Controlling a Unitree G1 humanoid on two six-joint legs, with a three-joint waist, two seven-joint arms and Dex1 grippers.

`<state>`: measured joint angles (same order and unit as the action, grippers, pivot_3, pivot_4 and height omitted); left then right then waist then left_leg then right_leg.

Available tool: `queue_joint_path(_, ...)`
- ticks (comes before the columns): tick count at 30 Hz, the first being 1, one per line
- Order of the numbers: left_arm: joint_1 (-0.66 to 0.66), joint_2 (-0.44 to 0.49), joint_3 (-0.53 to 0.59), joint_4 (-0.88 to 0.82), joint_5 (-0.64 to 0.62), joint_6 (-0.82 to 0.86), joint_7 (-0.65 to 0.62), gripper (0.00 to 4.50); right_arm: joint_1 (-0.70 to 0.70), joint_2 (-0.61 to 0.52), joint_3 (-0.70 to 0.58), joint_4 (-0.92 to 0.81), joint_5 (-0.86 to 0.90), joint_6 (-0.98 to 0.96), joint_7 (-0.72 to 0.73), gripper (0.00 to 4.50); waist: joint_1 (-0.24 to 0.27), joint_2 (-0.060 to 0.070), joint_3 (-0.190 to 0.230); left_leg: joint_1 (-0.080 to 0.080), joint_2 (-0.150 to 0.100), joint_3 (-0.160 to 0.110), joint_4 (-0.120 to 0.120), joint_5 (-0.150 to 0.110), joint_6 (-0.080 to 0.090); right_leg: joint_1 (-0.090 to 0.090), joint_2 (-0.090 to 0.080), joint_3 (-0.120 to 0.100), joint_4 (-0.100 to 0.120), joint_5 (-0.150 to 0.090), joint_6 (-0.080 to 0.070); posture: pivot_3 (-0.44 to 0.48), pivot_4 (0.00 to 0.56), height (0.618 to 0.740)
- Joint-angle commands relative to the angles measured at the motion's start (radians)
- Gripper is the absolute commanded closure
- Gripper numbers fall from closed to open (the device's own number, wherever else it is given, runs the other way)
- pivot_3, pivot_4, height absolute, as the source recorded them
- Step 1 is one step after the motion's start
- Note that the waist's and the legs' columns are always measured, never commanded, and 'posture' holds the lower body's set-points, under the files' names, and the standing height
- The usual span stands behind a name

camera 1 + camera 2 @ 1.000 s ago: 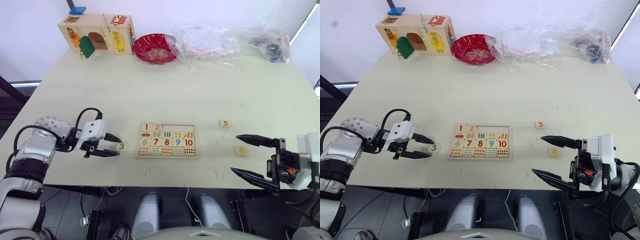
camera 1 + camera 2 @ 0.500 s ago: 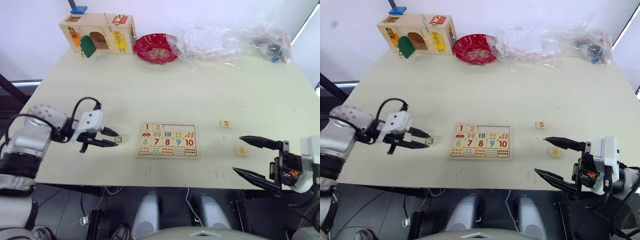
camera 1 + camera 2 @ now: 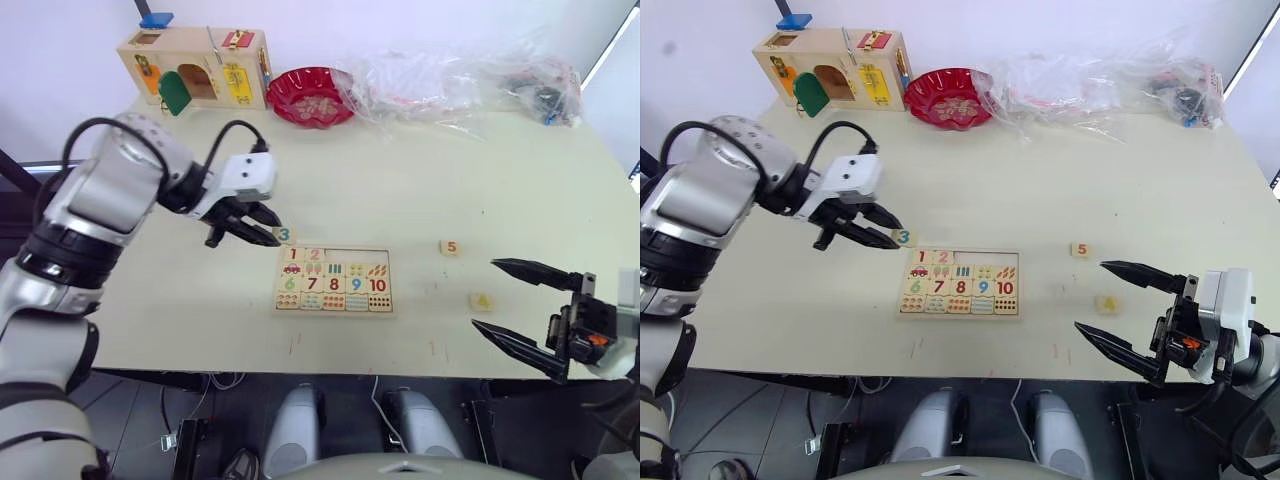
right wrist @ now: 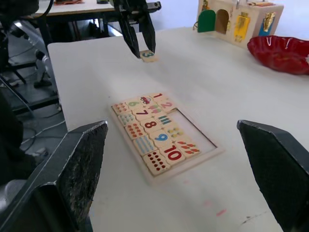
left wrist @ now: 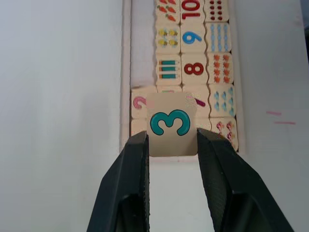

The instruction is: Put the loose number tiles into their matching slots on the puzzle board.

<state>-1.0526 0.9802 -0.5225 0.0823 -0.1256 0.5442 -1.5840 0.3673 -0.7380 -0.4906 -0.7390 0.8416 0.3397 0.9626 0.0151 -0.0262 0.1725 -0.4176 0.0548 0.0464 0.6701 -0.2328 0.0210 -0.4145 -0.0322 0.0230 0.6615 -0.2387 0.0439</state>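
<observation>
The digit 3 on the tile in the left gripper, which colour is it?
Teal, with a thin dark outline, on the light-wood tile; the left wrist view shows it best.

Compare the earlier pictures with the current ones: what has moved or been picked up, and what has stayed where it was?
The left gripper, shut on the 3 tile, has lifted it from the table left of the puzzle board and carried it up to the board's far left corner. The right gripper stays open near the table's front edge. The 4 tile, 5 tile and the board have not moved.

Latch box (image 3: 194, 67), red bowl (image 3: 310, 96), plastic bags (image 3: 450, 80) along table's (image 3: 400, 190) far edge.
</observation>
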Motion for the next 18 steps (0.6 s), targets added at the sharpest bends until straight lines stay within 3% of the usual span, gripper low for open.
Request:
queue_joint_path(1,-0.056,-0.054,-0.056,0.014,0.075,0.018,-0.028,3.48,0.022,-0.009,-0.059,-0.063,0.034,0.009,-0.032,0.0,-0.001,0.0,0.0,0.0,0.0,0.0,0.0,0.0,0.0,0.0,0.0,0.001,0.0,0.0,0.0,0.0,0.15,0.74)
queue_joint_path(18,-0.103,-0.298,-0.127,0.154,0.29,-0.072,0.015,3.48,0.163,0.057,-0.097,-0.114,0.016,-0.027,-0.076,0.0,-0.003,0.0,0.0,0.0,0.0,0.0,0.0,0.0,0.0,0.0,0.002,0.003,0.0,0.0,0.0,0.0,0.15,0.74)
